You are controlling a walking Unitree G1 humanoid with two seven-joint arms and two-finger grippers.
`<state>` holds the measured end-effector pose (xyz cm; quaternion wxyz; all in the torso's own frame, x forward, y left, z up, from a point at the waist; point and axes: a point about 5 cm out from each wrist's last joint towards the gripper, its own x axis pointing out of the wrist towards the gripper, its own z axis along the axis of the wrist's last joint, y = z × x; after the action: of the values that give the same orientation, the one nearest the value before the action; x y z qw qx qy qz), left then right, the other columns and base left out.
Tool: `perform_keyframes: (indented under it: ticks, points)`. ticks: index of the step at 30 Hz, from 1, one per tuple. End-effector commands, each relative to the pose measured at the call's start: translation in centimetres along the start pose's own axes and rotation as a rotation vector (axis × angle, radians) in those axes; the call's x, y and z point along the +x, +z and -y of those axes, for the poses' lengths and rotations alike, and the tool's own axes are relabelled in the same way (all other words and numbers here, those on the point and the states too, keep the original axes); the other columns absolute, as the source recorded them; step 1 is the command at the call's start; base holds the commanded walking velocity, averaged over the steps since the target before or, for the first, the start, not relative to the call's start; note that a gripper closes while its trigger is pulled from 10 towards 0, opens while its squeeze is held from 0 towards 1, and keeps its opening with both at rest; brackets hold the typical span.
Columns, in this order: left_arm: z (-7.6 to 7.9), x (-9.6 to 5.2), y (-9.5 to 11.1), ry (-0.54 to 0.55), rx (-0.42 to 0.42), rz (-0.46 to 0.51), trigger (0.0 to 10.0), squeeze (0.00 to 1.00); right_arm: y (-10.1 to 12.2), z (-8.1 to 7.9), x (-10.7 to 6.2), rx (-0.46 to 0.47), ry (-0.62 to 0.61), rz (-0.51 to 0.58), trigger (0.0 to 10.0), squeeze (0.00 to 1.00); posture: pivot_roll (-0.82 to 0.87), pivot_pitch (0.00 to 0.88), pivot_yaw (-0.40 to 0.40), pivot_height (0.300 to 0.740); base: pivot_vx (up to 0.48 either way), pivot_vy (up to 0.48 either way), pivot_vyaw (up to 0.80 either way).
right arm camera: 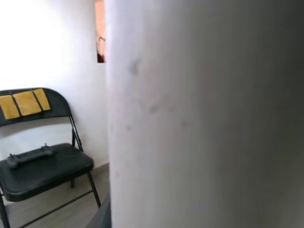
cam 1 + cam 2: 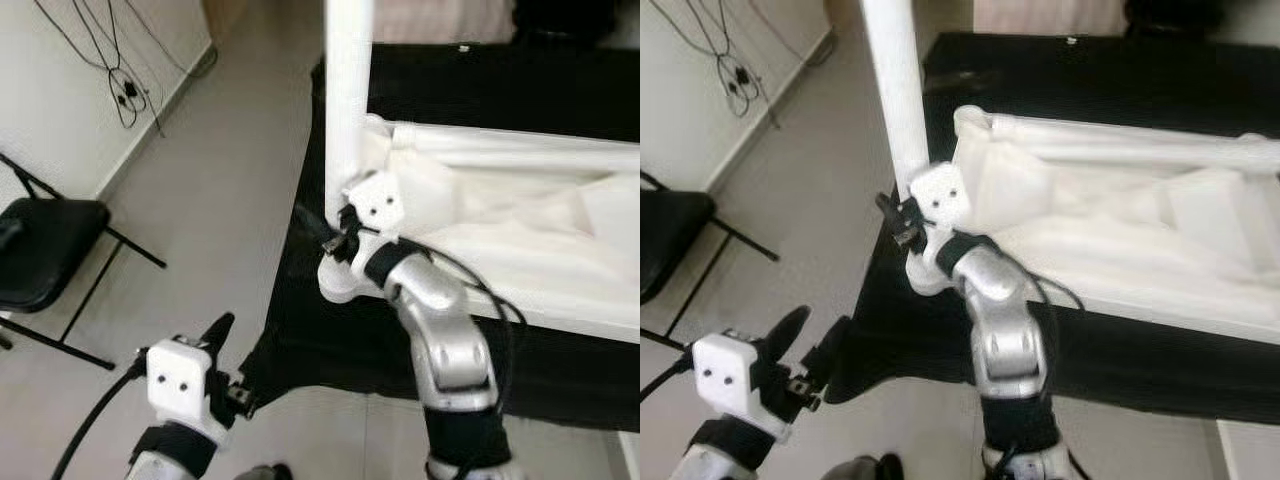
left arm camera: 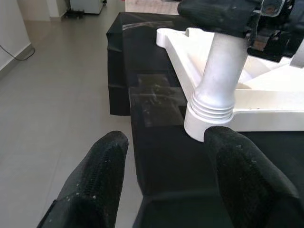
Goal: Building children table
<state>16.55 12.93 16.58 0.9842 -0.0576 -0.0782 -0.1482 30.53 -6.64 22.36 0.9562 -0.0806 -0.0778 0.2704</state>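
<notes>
A white children's table (image 2: 520, 220) lies upside down on a black-covered platform (image 2: 290, 320). One white round leg (image 2: 348, 90) stands upright in the table's near left corner, its ribbed foot end (image 3: 209, 111) seated in the frame. My right gripper (image 2: 340, 238) is shut on this leg just above the corner, and the leg (image 1: 204, 114) is very close in the right wrist view. My left gripper (image 2: 812, 340) hangs low by the platform's near left corner, open, with nothing between its fingers (image 3: 102, 175), short of the leg.
A black folding chair (image 2: 40, 250) stands on the grey floor to my left, with a controller (image 1: 31, 156) on its seat. Cables (image 2: 118, 85) hang on the left wall. Open floor lies between the chair and the platform.
</notes>
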Motion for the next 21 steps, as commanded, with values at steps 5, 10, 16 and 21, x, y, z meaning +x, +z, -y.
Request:
perform_keyframes:
  ticks: [5,10,16,21]
  points:
    - [-0.2,0.0,-0.6,0.007,-0.005,-0.023,10.0,0.00,-3.0,-1.3,1.1,0.072,-0.010,-0.147,3.3,0.00,0.08,0.218,0.013,0.740,0.000,0.000,0.00]
    - [-0.3,0.0,-0.5,0.021,0.000,-0.017,10.0,0.00,-1.8,-2.4,1.5,0.126,0.091,-0.128,10.0,1.00,0.08,0.222,0.007,0.740,0.000,0.000,0.00]
    - [-0.1,0.0,-0.5,0.014,-0.003,-0.018,10.0,0.00,1.5,-1.6,3.4,0.146,0.326,0.054,10.0,1.00,0.08,0.225,0.002,0.740,0.000,0.000,0.00]
    - [0.1,-0.1,-0.5,0.012,-0.006,-0.018,10.0,0.00,2.1,-1.4,3.9,-0.035,0.654,0.076,10.0,1.00,0.08,0.227,-0.003,0.740,0.000,0.000,0.00]
